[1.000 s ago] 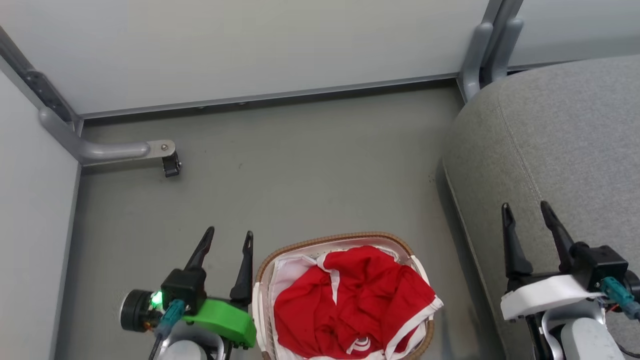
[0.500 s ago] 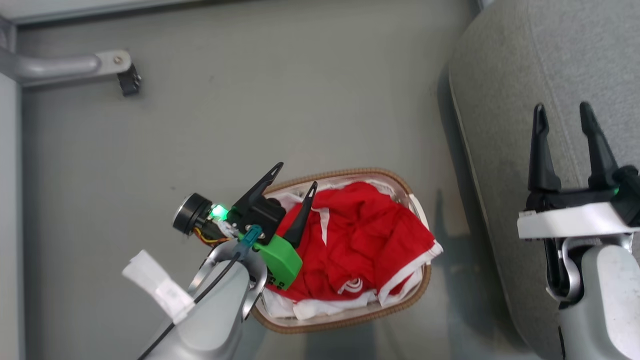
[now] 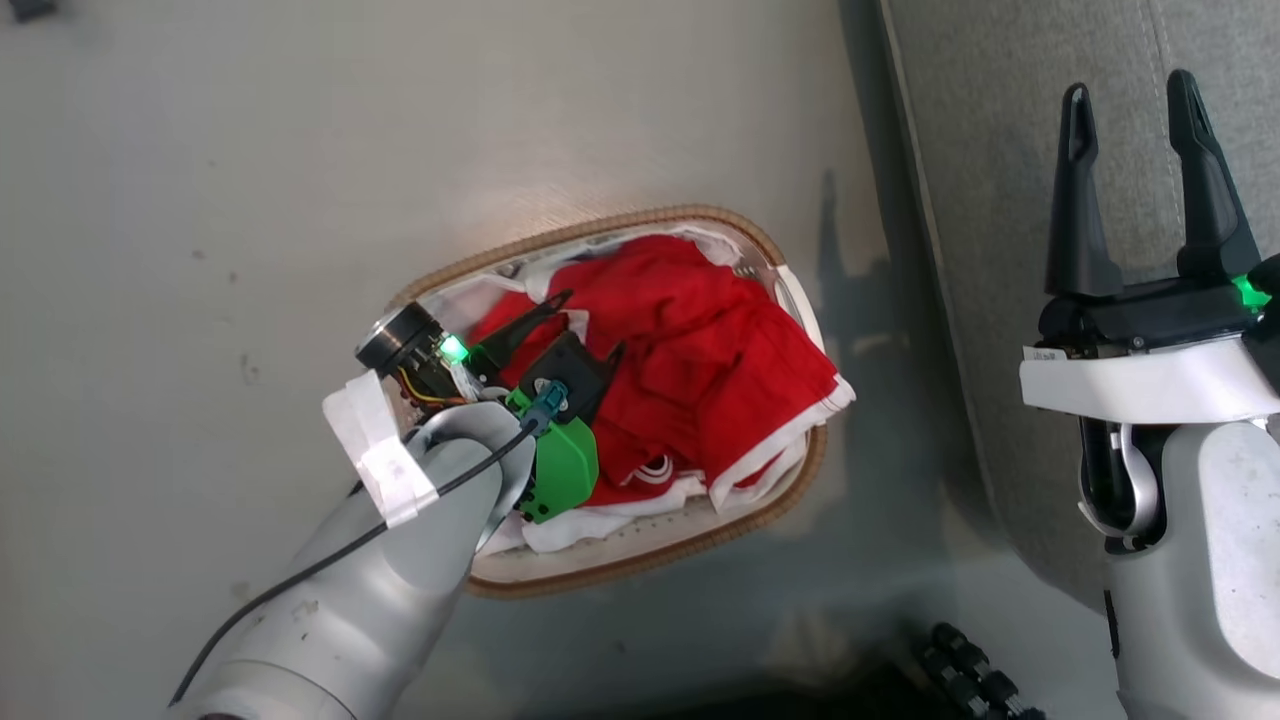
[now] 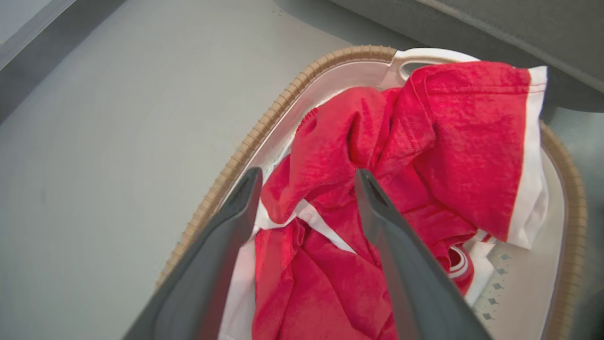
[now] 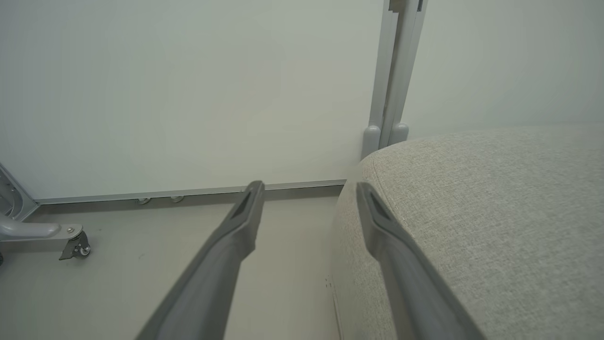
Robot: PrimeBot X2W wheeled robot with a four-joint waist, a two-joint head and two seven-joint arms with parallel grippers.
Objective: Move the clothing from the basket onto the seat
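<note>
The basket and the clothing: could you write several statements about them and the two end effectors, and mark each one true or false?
1. The clothing lies inside the basket. True.
2. The left end effector is shut on the clothing. False: it is open, with its fingers spread over the red fabric.
3. The right end effector is open and holds nothing. True.
4. The basket stands on the seat. False: it stands on the floor, beside the seat.
</note>
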